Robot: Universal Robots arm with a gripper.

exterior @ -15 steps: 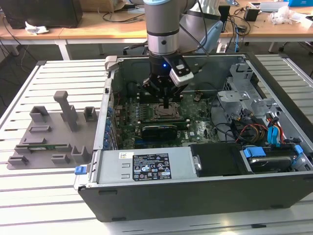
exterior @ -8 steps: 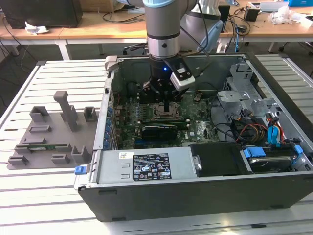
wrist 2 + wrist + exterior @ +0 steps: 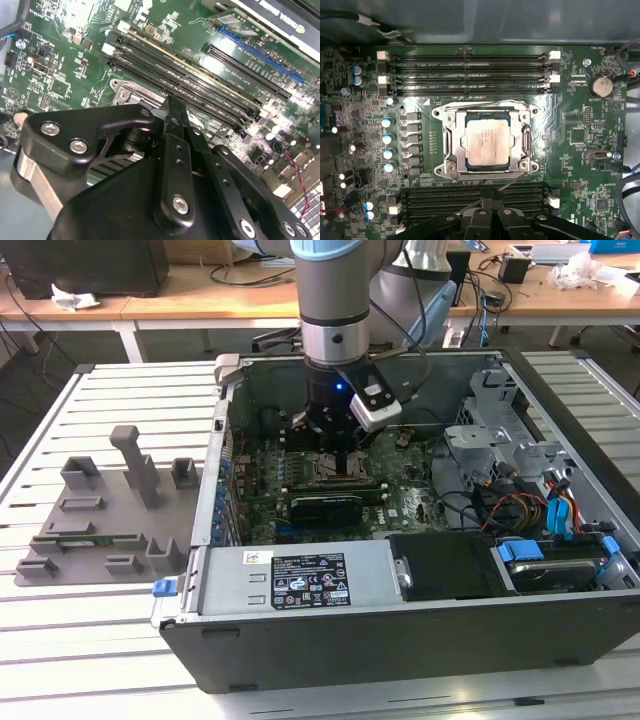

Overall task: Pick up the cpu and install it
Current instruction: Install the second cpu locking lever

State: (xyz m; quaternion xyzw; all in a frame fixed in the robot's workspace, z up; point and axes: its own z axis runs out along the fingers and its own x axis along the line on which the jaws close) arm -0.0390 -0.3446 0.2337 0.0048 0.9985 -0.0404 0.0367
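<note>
The cpu (image 3: 487, 141), a silvery-grey square chip, lies flat inside the metal-framed socket (image 3: 445, 150) on the green motherboard (image 3: 570, 165) in the first wrist view. Nothing covers the chip's top. My gripper (image 3: 488, 200) hovers beside the socket over the memory slots. Its fingers are shut together with nothing between them. In the exterior view the gripper (image 3: 338, 462) reaches down into the open computer case (image 3: 400, 640), just above the board. In the second wrist view the fingertips (image 3: 172, 107) sit close to a corner of the socket frame (image 3: 131, 92).
Memory slots (image 3: 465, 75) flank the socket on two sides. A black expansion card (image 3: 325, 505), a power supply (image 3: 300, 580), and a drive cage with cables (image 3: 520, 490) crowd the case. Grey fixture blocks (image 3: 110, 510) stand on the slatted table at the exterior view's left.
</note>
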